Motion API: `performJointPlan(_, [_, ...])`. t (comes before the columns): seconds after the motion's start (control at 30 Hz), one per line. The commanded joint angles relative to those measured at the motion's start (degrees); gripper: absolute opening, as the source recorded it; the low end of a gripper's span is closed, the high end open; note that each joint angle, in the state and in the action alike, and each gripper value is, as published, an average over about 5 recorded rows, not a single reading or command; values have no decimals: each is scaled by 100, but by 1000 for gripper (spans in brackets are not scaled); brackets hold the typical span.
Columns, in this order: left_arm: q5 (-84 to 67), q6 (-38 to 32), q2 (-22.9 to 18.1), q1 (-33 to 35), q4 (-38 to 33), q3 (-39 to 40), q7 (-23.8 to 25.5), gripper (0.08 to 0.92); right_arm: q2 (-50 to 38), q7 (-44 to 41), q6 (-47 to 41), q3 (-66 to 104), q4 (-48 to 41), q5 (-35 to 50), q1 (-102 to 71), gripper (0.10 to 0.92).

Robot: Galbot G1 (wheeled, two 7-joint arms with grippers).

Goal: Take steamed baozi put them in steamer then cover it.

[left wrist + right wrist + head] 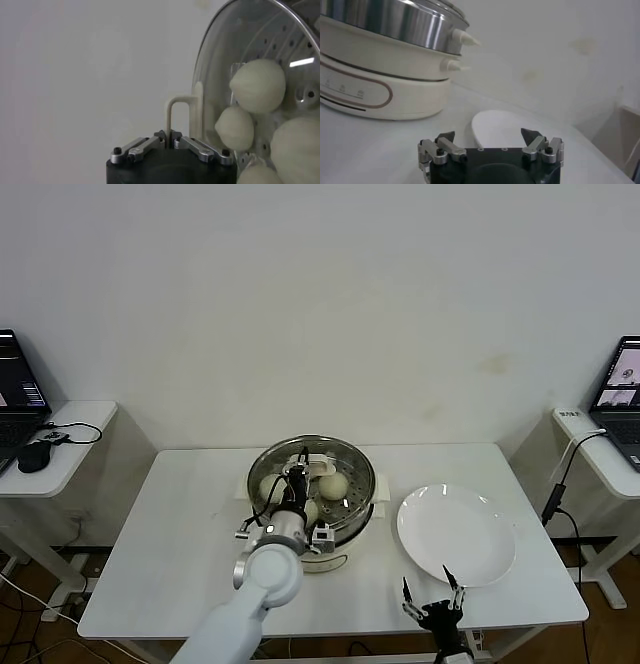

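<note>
The steamer [355,522] stands at the table's middle on its cream base [380,85]. The glass cover [345,464] lies over its top. My left gripper [298,476] is above it, shut on the cover's cream handle [179,101]. In the left wrist view my left gripper [168,134] pinches that handle's thin bar. Steamed baozi [257,85] show through the glass, pale in the head view [334,485]. My right gripper [432,596] hangs open near the table's front edge, in front of the plate, with nothing between its fingers [488,135].
A flat white plate [457,534] lies right of the steamer. Side tables with laptops stand at the far left [15,399] and far right [622,384]; a mouse [35,456] and cables lie by the left one. Bare tabletop [180,524] stretches left of the steamer.
</note>
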Motion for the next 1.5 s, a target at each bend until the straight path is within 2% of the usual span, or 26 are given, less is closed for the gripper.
performJointPlan(0.03, [166, -10, -212, 12, 174, 7, 5, 132, 5, 1, 7, -30, -14, -26, -5, 823])
performJointPlan(0.6, [212, -58, -309, 123, 166, -84, -57, 132, -11, -12, 16, -74, -27, -50, -24, 823])
performJointPlan(0.7, [203, -45, -293, 187, 61, -99, -53, 162, -21, -16, 17, -77, -31, -52, -27, 823])
performJointPlan(0.93, [102, -36, -105, 527, -603, -176, -63, 353, -25, -21, 4, -98, -27, -72, -40, 823])
performJointPlan(1.17, [-407, -52, 312, 1477, -1851, -380, -262, 561, -60, -20, 11, -93, -21, -75, -90, 823])
performJointPlan(1.37, [-2197, -267, 802, 2854, -3140, -1339, -1069, 733, -113, -17, 19, -61, 48, -11, -155, 823])
performJointPlan(1.5, [-4753, -923, 1169, 3840, -3549, -2613, -1886, 810, -150, -18, 7, -32, 155, 0, -252, 823])
